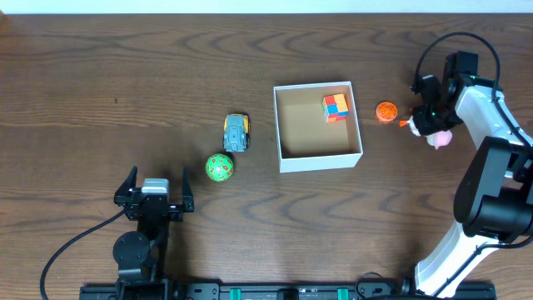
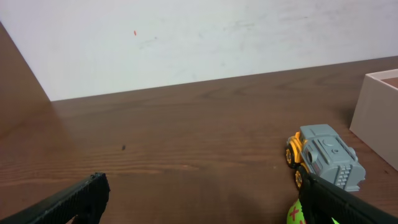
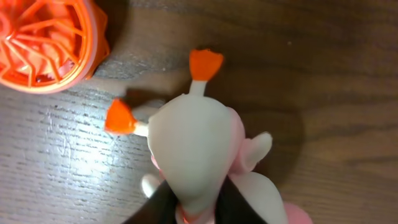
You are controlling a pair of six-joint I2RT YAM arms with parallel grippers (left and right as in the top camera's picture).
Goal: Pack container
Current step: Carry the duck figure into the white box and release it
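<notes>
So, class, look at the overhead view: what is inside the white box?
One multicoloured cube sits in the far right corner of the white box. The rest is bare tan floor. Whatever lies under the cube is covered.

This looks like a robotics lab bench rather than a home or a shop. Two robot arms are mounted at the near edge of a dark wood-grain desk (image 1: 125, 67). The left arm (image 1: 146, 225) is black and the right arm (image 1: 491, 117) is white and black. A black mounting rail (image 1: 275, 292) runs along that near edge. Beyond the far edge is a plain white wall (image 2: 186, 37). The things set out are test props: a white cardboard box (image 1: 321, 158), a toy truck (image 1: 236, 132), a green ball (image 1: 220, 167) and a pink-and-white toy animal (image 3: 199, 149).
</notes>
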